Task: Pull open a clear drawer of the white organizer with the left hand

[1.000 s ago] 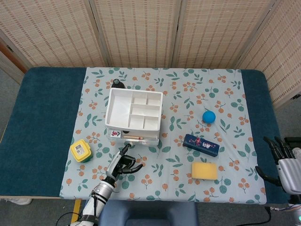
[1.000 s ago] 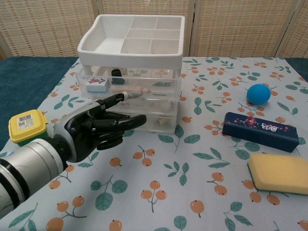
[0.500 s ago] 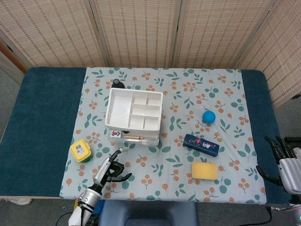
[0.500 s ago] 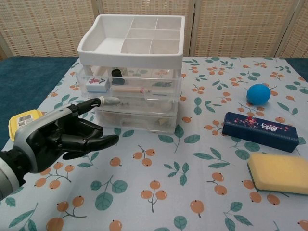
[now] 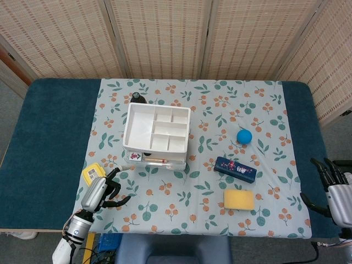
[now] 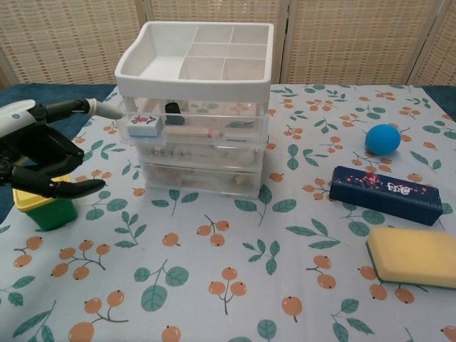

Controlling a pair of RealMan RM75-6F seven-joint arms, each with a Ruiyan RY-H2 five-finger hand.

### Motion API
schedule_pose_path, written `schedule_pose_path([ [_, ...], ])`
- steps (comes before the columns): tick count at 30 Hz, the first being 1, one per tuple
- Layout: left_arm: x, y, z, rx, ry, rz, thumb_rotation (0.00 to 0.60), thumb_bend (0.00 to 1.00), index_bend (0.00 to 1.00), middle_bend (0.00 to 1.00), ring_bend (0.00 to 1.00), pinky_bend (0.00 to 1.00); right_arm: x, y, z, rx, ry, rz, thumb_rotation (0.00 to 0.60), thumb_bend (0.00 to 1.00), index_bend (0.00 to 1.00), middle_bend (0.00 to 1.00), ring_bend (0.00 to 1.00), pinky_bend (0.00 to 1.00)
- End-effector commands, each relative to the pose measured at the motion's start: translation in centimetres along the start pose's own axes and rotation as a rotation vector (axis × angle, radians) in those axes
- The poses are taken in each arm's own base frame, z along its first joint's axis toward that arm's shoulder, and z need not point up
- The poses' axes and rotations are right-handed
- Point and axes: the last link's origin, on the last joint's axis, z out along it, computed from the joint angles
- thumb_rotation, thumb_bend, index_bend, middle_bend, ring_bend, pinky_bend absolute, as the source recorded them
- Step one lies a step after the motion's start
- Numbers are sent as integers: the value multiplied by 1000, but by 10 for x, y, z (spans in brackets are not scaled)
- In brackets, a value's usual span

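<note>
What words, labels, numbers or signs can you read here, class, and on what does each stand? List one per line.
No text here can be read.
Yellow box: white label on its lid, too small to read.
Blue case: small printed pattern on its top, too blurred to read as words.
Organizer: item with red marks in the top drawer, illegible.
Sponge and ball: no markings.

White organizer, upright on the flowered cloth left of the middle, front toward the robot. On top, an open tray split into compartments. Below, stacked clear drawers, the top one pulled partly open, the lower ones closed, small odds and ends visible through the plastic, a pencil-like stick lying crosswise in an upper one
</note>
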Motion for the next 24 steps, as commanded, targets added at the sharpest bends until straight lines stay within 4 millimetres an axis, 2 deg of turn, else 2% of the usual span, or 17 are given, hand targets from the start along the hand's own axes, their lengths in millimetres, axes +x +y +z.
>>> schedule_pose_path([
  [1, 8, 2, 6, -17, 0, 53, 600, 209, 203, 915, 1000, 1000, 0, 0, 0, 0, 0, 0, 600, 289, 0, 132, 14, 73],
  [14, 10, 0, 32, -13, -38, 173, 600, 209, 193, 915, 1000, 1000, 1, 1, -3, -13, 3, -3, 600, 289, 0, 132, 14, 73],
  [24, 10, -5, 40, -2, -33, 234, 600, 209, 191, 913, 1000, 1000, 1, 4, -6, -23, 2, -1, 600, 289, 0, 132, 14, 73],
])
